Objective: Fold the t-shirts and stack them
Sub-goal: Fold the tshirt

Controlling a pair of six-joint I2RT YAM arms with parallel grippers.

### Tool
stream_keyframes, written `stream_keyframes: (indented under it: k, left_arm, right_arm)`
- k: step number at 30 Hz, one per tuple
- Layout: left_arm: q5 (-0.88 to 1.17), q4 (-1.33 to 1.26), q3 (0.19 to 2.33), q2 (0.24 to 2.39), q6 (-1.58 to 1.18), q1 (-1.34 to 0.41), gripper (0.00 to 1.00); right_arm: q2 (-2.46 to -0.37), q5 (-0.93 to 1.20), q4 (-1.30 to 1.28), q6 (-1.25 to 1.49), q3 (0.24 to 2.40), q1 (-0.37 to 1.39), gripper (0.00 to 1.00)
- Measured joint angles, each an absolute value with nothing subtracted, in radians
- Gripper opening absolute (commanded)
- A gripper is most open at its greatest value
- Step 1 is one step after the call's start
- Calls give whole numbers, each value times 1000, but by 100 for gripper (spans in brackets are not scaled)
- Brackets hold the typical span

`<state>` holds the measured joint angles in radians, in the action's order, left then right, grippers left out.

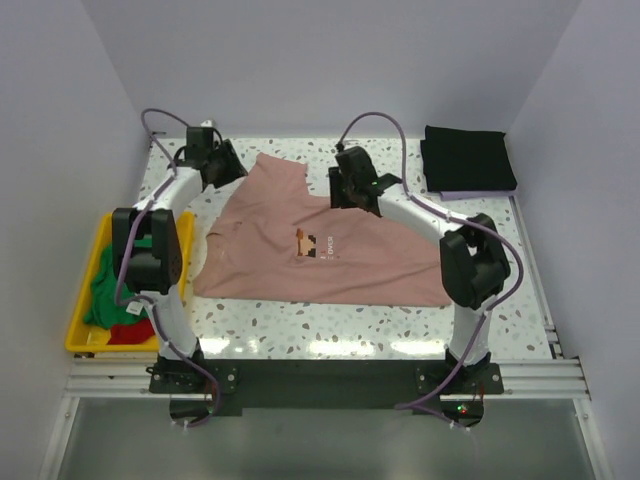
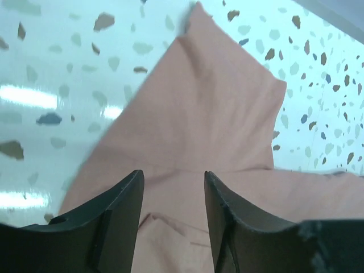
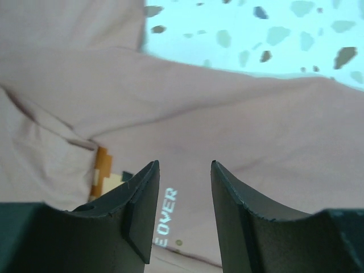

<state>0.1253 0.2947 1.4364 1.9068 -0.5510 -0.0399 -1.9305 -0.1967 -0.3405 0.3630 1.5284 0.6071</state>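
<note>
White speckled table [image 1: 300, 322] under bright light carries the pink t-shirt [image 1: 350, 265], which lies opened out across the middle and spreads wider from left to right than from far to near, its small chest print [image 1: 315, 244] roughly central. Both arms reach to the shirt's far edge. The left gripper [image 1: 232, 168] sits at the far-left corner, where a sleeve-like flap [image 2: 227, 96] runs on ahead of its fingers, and its jaws are spread with fabric below and between them but nothing pinched. The right gripper [image 1: 347, 195] hangs over the far edge a little right of centre, just beyond the print. Its jaws are likewise apart, and the wrist view shows cloth and the lettering [image 3: 166, 219] directly beneath the gap. The cloth therefore lies under and on the near side of both pairs of jaws, each arm covering its own half of that far edge. This probably suits a two-handed pinch that draws the far edge toward the bases. A folded black shirt [image 1: 468, 158] rests at the far-right corner, well apart, which looks like the stack. A yellow bin [image 1: 75, 312] on the left holds green [image 1: 108, 295] and red [image 1: 131, 333] garments.
</note>
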Motion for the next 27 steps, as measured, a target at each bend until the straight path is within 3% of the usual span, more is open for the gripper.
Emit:
stream_keyframes:
  k: [5,16,27]
  left_arm:
    - [133,234,1612,2048,-467,-40,60]
    - [181,181,1972,2414,-362,-40,60]
    - [249,109,2028,2502,-348,-40,57]
  right_arm:
    - [-1927,-118,-332,393,1503,489,45]
    - [-1924,20,-297,413,1474,399,43]
    - [-1866,49,-265,419,1430,347,43]
